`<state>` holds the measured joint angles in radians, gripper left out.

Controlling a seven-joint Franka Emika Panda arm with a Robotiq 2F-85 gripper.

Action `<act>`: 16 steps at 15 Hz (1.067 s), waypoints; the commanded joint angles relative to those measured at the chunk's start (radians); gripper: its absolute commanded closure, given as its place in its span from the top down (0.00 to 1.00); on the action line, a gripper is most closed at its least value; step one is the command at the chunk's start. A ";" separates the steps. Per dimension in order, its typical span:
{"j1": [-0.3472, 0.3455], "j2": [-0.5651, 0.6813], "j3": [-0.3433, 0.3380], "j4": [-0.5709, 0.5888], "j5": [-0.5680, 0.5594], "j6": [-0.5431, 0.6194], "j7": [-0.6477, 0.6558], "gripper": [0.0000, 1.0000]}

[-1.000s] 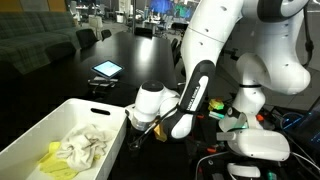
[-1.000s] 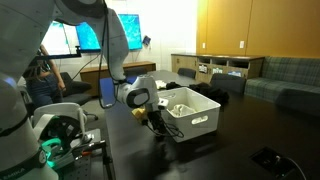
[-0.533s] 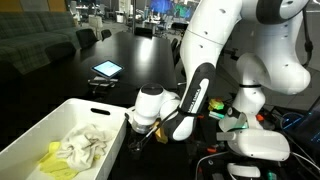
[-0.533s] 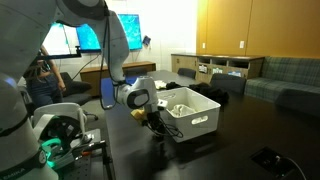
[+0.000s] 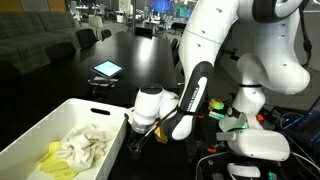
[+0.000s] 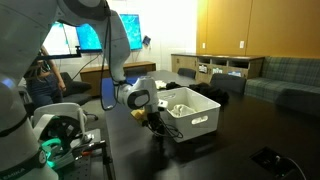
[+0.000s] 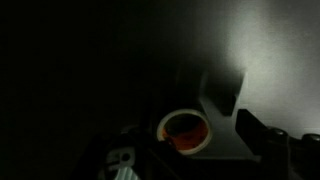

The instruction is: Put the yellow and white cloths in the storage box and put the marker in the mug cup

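Note:
The white storage box [image 5: 95, 105] [image 6: 197, 123] stands on the black table. The pale yellow cloth [image 5: 56, 161] and the white cloth [image 5: 86, 144] lie crumpled inside it. My gripper [image 5: 138, 137] [image 6: 153, 122] hangs low beside the box's long side, close to the tabletop. The wrist view is dark. In it a mug [image 7: 186, 133] with a pale rim and orange inside sits straight below my gripper [image 7: 190, 138], between widely spaced fingers [image 7: 262, 135]. The jaws look open and I see nothing held. The marker is not visible in any view.
A tablet [image 5: 106, 69] lies farther back on the table. The robot's base with cables [image 5: 255, 140] stands right behind the arm. Monitors [image 6: 100, 35] glow in the background, and sofas [image 6: 285, 75] and chairs [image 5: 88, 38] stand around the table.

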<state>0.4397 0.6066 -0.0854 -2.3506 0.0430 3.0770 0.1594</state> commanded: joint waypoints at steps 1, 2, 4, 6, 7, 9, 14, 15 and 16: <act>-0.052 0.005 0.040 0.017 -0.026 -0.005 -0.025 0.55; -0.059 0.004 0.046 0.017 -0.027 -0.007 -0.030 0.47; -0.067 -0.004 0.051 0.010 -0.030 -0.008 -0.039 0.32; -0.053 -0.016 0.036 -0.001 -0.036 -0.013 -0.038 0.25; -0.040 -0.028 0.022 -0.009 -0.041 -0.021 -0.035 0.25; -0.006 -0.047 -0.014 -0.023 -0.061 -0.028 -0.023 0.25; 0.047 -0.150 -0.056 -0.077 -0.170 -0.125 -0.050 0.25; 0.052 -0.174 -0.053 -0.083 -0.201 -0.161 -0.052 0.25; 0.042 -0.208 -0.035 -0.094 -0.230 -0.197 -0.061 0.25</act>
<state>0.4690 0.5169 -0.1239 -2.3876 -0.1165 2.9705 0.1247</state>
